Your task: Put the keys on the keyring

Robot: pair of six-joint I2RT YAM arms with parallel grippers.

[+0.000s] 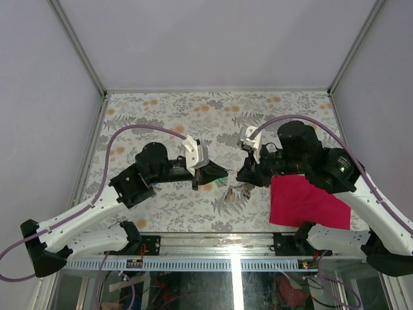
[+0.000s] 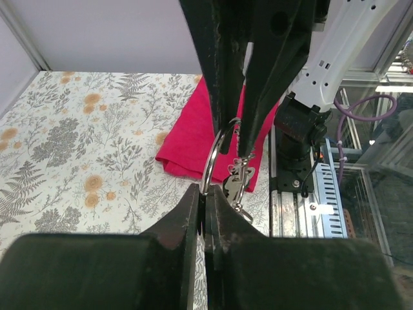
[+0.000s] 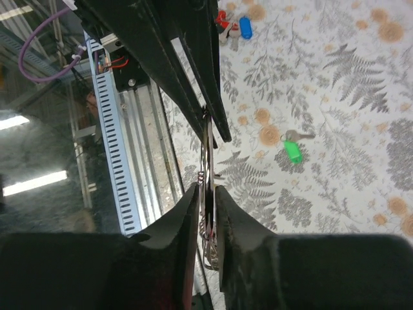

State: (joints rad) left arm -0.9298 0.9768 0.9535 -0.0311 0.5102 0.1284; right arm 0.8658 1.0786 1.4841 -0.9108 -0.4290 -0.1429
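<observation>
The keyring (image 2: 213,155) is a thin silvery ring with small tags (image 2: 237,179) hanging from it, held in the air between both grippers. My left gripper (image 2: 205,192) is shut on its near edge, and my right gripper (image 3: 206,190) is slightly open around the ring (image 3: 205,152) from the other side. In the top view the two grippers (image 1: 208,177) (image 1: 248,179) meet at the table's middle front, with the ring (image 1: 231,187) between them. The green key (image 3: 292,152) lies on the table. The red key (image 3: 222,19) and the blue key (image 3: 245,27) lie together farther off.
A red cloth (image 1: 303,200) lies at the front right under my right arm; it also shows in the left wrist view (image 2: 190,139). The metal rail (image 1: 232,248) runs along the table's near edge. The table has a floral cover (image 1: 213,110).
</observation>
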